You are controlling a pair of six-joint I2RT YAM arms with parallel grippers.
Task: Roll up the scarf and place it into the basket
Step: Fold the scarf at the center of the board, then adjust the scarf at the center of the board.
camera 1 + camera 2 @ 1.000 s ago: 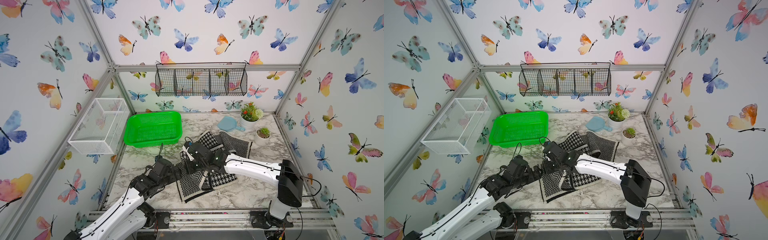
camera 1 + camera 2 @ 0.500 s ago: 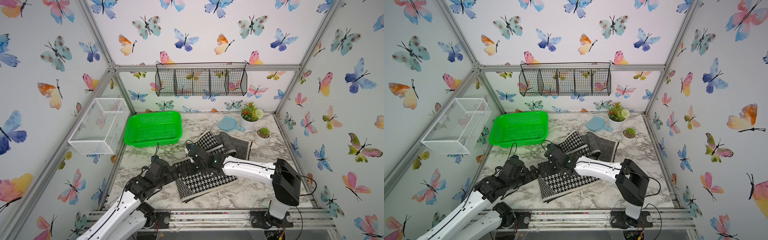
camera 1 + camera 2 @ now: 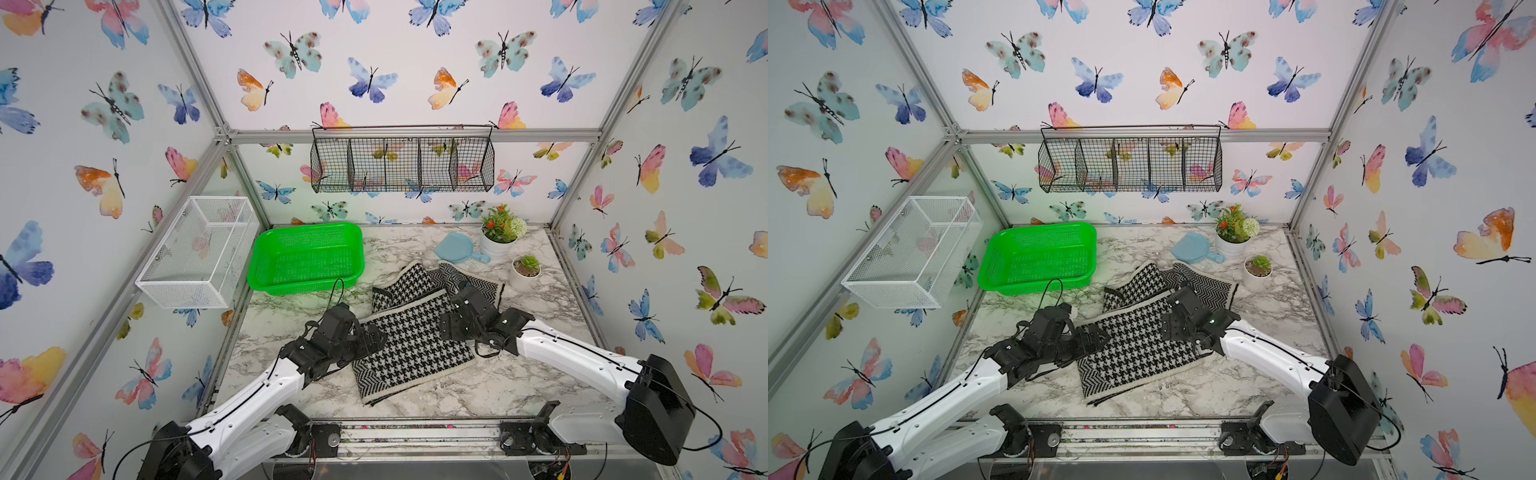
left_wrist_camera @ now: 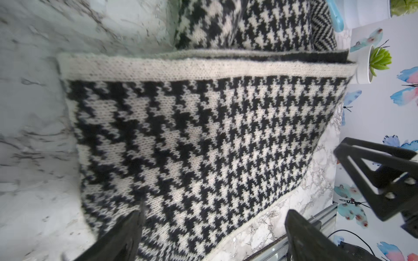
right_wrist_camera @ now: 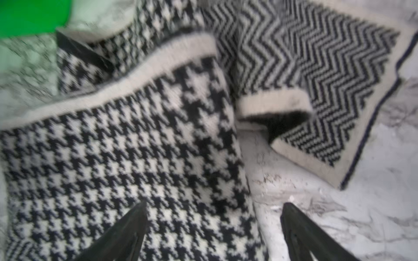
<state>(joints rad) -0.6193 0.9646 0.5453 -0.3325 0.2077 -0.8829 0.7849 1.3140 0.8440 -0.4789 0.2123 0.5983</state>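
The scarf (image 3: 411,345) (image 3: 1138,345), black-and-white houndstooth with a zigzag reverse, lies folded flat mid-table; its far end bunches toward the back. My left gripper (image 3: 376,336) (image 3: 1100,338) is open at the fold's left edge. In the left wrist view its jaws (image 4: 216,211) are wide over the scarf (image 4: 203,135), gripping nothing. My right gripper (image 3: 449,328) (image 3: 1169,326) is open at the fold's right edge. In the right wrist view its jaws (image 5: 214,206) straddle that edge of the scarf (image 5: 113,158). The green basket (image 3: 303,284) (image 3: 1034,286) (image 5: 31,15) stands empty at the back left.
Back right hold a blue scoop (image 3: 457,249), a flowering pot (image 3: 498,237) and a small succulent pot (image 3: 525,270) (image 4: 371,63). A white wire-mesh box (image 3: 199,253) hangs on the left wall, a black wire rack (image 3: 403,164) on the back wall. A metal rail (image 3: 415,432) borders the front.
My right gripper opened, let go of the scarf and drew back to the fold's right edge. The folded layer now lies flat, houndstooth up. My left gripper shifted slightly at the left edge.
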